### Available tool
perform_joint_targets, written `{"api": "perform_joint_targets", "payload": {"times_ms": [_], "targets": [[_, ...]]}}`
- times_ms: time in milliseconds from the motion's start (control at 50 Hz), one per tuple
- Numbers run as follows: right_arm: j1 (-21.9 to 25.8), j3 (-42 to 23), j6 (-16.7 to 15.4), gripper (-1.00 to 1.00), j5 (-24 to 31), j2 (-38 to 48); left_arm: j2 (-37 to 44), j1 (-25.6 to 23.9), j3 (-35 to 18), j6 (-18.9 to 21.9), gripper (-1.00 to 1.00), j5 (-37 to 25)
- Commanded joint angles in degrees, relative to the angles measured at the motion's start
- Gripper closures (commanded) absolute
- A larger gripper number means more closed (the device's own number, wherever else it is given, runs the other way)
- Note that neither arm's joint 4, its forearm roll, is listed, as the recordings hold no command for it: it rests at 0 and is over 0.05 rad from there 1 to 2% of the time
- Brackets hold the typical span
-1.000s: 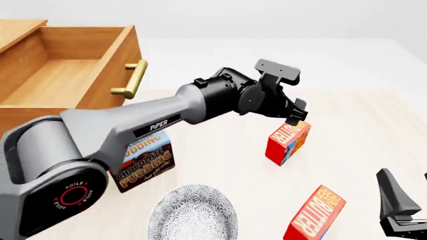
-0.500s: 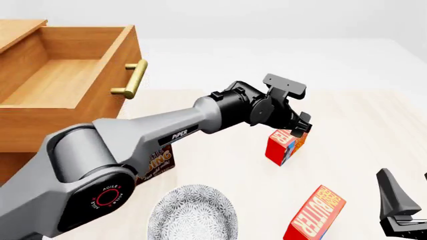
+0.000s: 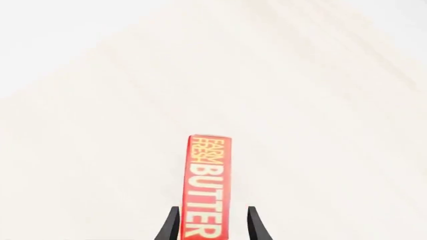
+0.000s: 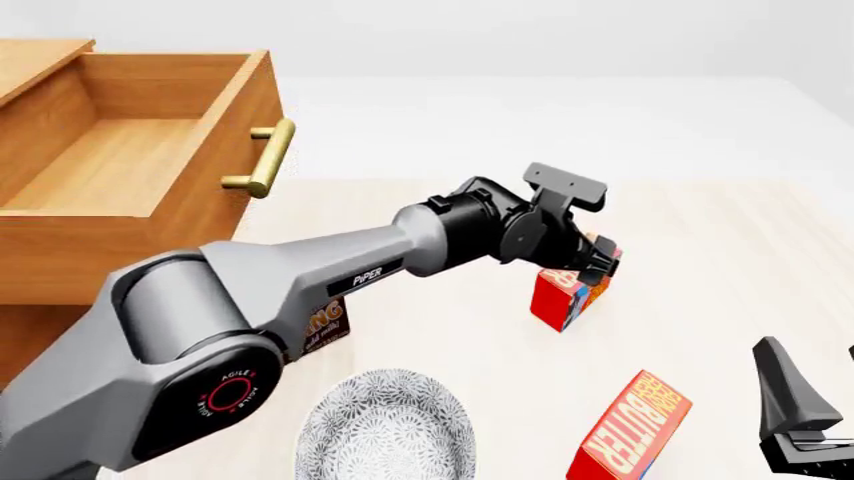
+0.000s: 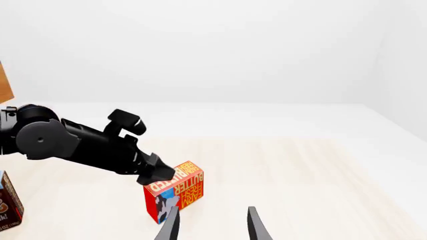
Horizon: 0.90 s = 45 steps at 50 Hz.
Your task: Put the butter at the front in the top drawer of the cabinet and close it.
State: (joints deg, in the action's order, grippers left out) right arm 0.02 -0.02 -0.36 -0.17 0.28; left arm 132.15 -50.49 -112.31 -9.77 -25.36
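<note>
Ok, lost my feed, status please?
Left gripper open, straddling far butter. Right gripper open, idle. Top drawer open. Nothing blocking.

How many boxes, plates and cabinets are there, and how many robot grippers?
Butter boxes: 2
Pudding box: 1
Plate: 1
Cabinet: 1
Grippers: 2, left gripper, right gripper
Total: 7
</note>
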Motion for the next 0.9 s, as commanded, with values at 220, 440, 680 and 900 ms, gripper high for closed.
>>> {"api": "perform_joint_targets", "payload": {"times_ms": [220, 440, 680, 900], "targets": [[0.0, 0.0, 0.0, -1.00, 0.0, 0.0, 1.0, 0.7, 0.4, -0.6, -1.00, 0.6], [0.0, 0.0, 0.0, -1.00, 0.0, 0.0, 3.7, 0.8, -1.1, -1.1, -1.00, 0.6], [0.0, 0.0, 0.0, -1.00, 0.0, 0.0, 5.7, 0.6, -2.3, -1.6, -1.00, 0.3], [0.0, 0.0, 0.0, -1.00, 0.0, 0.0, 7.6, 0.1, -4.0, -2.2, -1.00, -0.3]]}}
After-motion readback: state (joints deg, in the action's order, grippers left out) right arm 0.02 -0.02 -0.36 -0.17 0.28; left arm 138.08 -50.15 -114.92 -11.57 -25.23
